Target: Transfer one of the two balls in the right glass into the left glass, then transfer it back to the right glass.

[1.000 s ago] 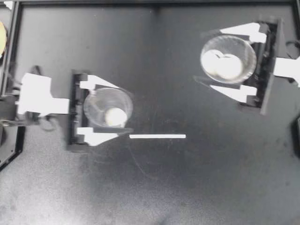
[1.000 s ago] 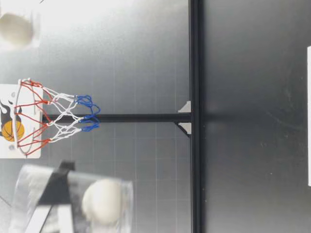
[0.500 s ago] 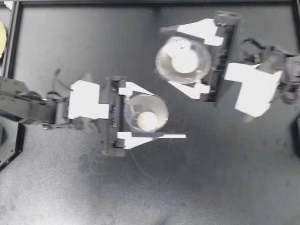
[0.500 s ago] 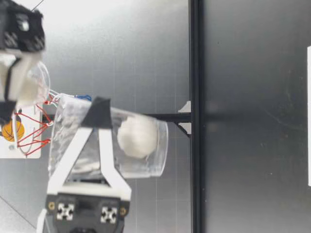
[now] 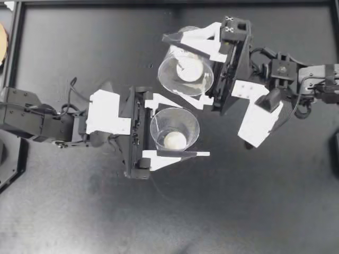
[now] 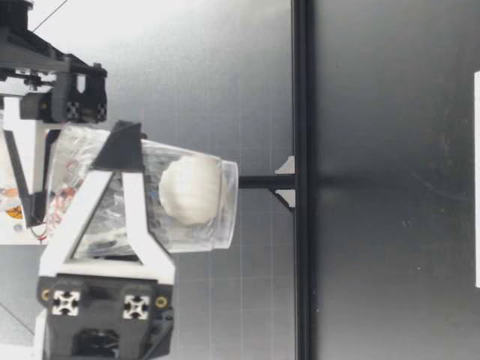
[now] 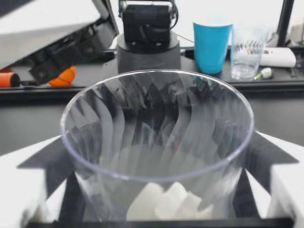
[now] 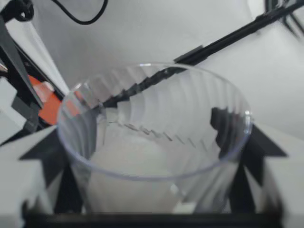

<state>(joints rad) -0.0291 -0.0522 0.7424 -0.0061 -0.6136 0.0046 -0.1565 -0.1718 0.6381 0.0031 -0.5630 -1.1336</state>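
Key relation: right glass (image 5: 167, 79) just up-frame of left glass (image 5: 157, 124), rims nearly meeting at frame centre; judged set for pouring between them.
Hold, left: left gripper (image 5: 188, 130) pinching left glass; one ball (image 5: 175, 140) at its bottom.
Hold, right: right gripper (image 5: 169, 64) pinching right glass; white ball (image 5: 189, 69) inside, count unclear.
Surface: dark table (image 5: 254, 201); both glasses held off it.
Room: white strip (image 5: 180, 154) lower centre.

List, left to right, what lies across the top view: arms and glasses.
My left arm → left glass → my right arm. The right glass overlaps the left glass sideways, so I leave it out.
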